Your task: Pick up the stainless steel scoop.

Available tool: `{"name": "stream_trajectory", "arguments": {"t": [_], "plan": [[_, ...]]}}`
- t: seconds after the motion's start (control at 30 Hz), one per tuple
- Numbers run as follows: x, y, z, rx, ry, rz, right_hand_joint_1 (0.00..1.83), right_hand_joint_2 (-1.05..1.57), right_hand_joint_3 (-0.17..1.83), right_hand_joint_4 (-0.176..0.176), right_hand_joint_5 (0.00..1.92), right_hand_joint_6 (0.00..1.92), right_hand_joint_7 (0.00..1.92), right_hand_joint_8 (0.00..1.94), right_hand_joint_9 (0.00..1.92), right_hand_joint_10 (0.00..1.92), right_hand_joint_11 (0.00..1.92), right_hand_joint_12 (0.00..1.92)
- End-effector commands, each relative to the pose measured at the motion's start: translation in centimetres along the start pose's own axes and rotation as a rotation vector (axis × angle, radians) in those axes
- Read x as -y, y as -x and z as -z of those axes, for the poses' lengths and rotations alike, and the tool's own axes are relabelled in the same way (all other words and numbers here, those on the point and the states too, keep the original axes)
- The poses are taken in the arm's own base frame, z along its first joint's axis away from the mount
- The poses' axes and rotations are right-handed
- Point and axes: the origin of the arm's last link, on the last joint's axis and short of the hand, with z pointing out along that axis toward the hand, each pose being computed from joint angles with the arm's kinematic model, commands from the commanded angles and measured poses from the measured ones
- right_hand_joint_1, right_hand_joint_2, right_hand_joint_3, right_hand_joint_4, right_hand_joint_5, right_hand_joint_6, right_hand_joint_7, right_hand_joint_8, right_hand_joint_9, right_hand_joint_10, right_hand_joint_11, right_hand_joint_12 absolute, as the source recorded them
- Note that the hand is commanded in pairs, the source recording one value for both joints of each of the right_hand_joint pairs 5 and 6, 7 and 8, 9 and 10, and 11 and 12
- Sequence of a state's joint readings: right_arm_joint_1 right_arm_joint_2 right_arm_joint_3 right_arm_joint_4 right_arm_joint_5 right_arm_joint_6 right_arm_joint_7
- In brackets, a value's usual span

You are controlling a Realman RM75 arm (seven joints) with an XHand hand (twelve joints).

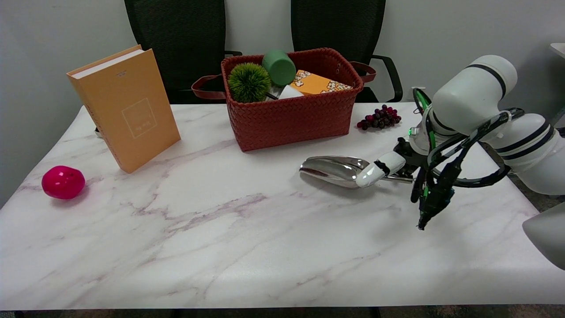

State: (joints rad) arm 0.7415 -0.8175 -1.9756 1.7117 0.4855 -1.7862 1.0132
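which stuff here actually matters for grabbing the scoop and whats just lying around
Job:
stainless steel scoop
right hand, at the scoop's handle

Lying about:
orange book
pink ball
woven red basket with its contents
grapes

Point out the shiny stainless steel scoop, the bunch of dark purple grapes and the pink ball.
Shiny stainless steel scoop point(333, 168), head view: on its bowl.
Bunch of dark purple grapes point(379, 118), head view: middle of the cluster.
Pink ball point(63, 182), head view: its centre.

Arm hides most of the right hand point(388, 165).
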Motion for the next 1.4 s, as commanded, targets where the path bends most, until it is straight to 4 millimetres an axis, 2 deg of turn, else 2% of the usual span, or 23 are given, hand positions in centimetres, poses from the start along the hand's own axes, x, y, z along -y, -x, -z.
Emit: {"name": "stream_trajectory", "arguments": {"t": [0.03,0.23,0.53,0.63,0.9,1.03,1.17,1.27,1.4], "plan": [[0.4,-0.3,-0.1,-0.013,-0.024,-0.002,1.01,-0.41,0.32,0.0,0.01,0.01,0.0,0.0,0.0,0.0,0.42,0.42],[0.4,-0.3,-0.1,-0.013,-0.026,-0.002,1.0,-0.41,0.33,0.0,0.01,0.01,0.0,0.0,0.0,0.0,0.16,0.16],[0.5,-0.2,0.0,-0.003,-0.03,-0.001,1.0,-0.41,0.33,0.0,0.0,0.0,0.0,0.0,0.0,0.0,0.08,0.08],[0.6,-0.1,0.2,0.015,-0.04,-0.001,1.0,-0.42,0.34,0.0,0.0,0.0,0.0,0.0,0.0,0.0,0.0,0.0],[0.9,-0.1,1.0,0.097,-0.033,0.028,0.98,-0.44,0.36,0.0,0.01,0.01,0.0,0.0,0.0,0.0,0.0,0.0],[1.2,-0.2,1.6,0.086,-0.049,0.038,0.96,-0.44,0.36,0.0,0.1,0.1,0.0,0.0,0.0,0.0,0.0,0.0],[1.4,-0.4,1.9,0.081,-0.06,0.038,0.96,-0.43,0.35,0.0,0.1,0.1,0.0,0.0,0.0,0.0,0.0,0.0],[1.6,-0.5,2.0,0.079,-0.065,0.036,0.94,-0.43,0.35,0.0,0.19,0.19,0.0,0.0,0.0,0.0,0.0,0.0],[1.8,-0.6,1.9,0.101,-0.076,0.03,0.96,-0.44,0.35,0.0,0.21,0.21,0.12,0.12,0.0,0.0,0.0,0.0]]}}
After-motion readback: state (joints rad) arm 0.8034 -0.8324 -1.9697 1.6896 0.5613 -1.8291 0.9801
